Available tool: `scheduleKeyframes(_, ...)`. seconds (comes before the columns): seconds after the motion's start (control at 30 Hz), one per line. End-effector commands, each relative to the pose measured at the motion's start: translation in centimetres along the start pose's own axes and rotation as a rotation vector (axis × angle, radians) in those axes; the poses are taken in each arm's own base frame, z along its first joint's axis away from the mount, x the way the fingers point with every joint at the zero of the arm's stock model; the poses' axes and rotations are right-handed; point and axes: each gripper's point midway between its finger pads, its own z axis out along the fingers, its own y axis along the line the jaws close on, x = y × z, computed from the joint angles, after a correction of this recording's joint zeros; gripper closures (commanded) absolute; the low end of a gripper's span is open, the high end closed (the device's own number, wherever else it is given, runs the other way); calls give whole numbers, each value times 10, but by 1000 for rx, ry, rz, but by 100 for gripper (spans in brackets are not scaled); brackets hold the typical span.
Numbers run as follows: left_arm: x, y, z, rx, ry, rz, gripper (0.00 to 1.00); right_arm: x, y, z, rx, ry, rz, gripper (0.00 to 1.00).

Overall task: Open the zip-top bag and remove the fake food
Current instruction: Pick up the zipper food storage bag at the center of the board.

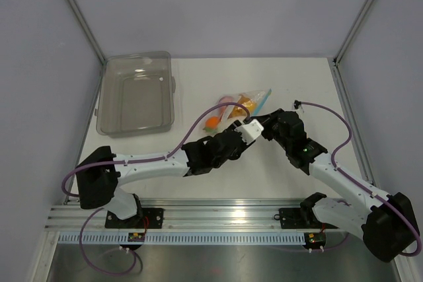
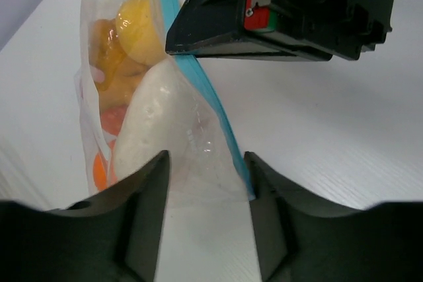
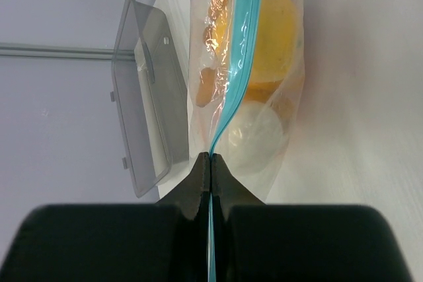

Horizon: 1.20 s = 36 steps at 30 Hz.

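The zip-top bag (image 1: 250, 102) was held up over the white worktop (image 1: 251, 176), to the right of the smoky-grey tray (image 1: 135, 97) and well apart from it. Both grippers were brought together at its near end.

The right gripper (image 3: 209, 158) was clenched on the light blue zip strip (image 3: 239, 51). Its fingers were pressed flat together, with the strip pinched between them.

The left gripper (image 2: 205, 160) was released. Its fingers were spread, and the clear end of the bag was straddled by them, with the zip strip just inside one finger. Whether the plastic was touched by either finger could not be told.

The fake food was seen inside the bag. A white rounded piece (image 3: 254, 133) lay nearest the grippers, a yellow piece (image 3: 271, 37) beyond it, and orange pieces (image 3: 210, 84) were packed beside them against the crinkled plastic.
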Motion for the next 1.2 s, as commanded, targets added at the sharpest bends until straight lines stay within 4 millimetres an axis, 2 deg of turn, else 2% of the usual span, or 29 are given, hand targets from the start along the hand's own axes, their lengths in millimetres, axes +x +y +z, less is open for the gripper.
scheduleKeyframes(0.0, -32, 8, 5, -31, -68, -57, 58, -3, 31, -7, -95, 0, 22, 100)
scheduleKeyframes(0.03, -32, 9, 7, -32, -68, -63, 70, -2, 30, -7, -94, 2, 20, 100)
scheduleKeyframes(0.1, -32, 10, 8, -28, -65, -70, 80, -1, 31, -7, -97, 8, 20, 100)
scheduleKeyframes(0.13, -32, 10, 7, -28, -63, -69, 90, -1, 31, -7, -98, 10, 20, 100)
scheduleKeyframes(0.23, -33, 11, 5, -28, -67, -72, 100, 0, 30, -6, -98, 12, 15, 99)
scheduleKeyframes(0.3, -32, 15, 4, -41, -66, -79, 100, -2, 31, -5, -99, 4, 2, 77)
scheduleKeyframes(0.33, -33, 20, 4, -52, -67, -94, 100, -3, 32, -5, -106, -1, -4, 72)
scheduleKeyframes(0.37, -32, 22, 3, -56, -61, -100, 100, -3, 32, -6, -109, -5, -20, 58)
scheduleKeyframes(0.4, -31, 25, 3, -60, -57, -107, 100, -6, 32, -6, -109, -21, -26, 53)
scheduleKeyframes(0.5, -29, 35, -2, -72, -56, -143, 100, -14, 32, -9, -112, -60, -44, 45)
scheduleKeyframes(0.63, -30, 49, -13, -98, -65, -163, 100, -22, 36, -15, -136, -102, -71, 42)
scheduleKeyframes(0.77, -29, 60, -20, -113, -67, -177, 100, -27, 42, -18, -178, -128, -202, 37)
scheduleKeyframes(0.97, -34, 83, -38, -187, -98, -201, 100, -29, 52, -36, -330, -184, -468, 14)
scheduleKeyframes(1.03, -33, 90, -46, -200, -109, -209, 100, -28, 50, -41, -367, -207, -530, 11)
scheduleKeyframes(1.17, -30, 99, -56, -233, -117, -208, 100, -30, 38, -33, -334, -226, -588, 9)
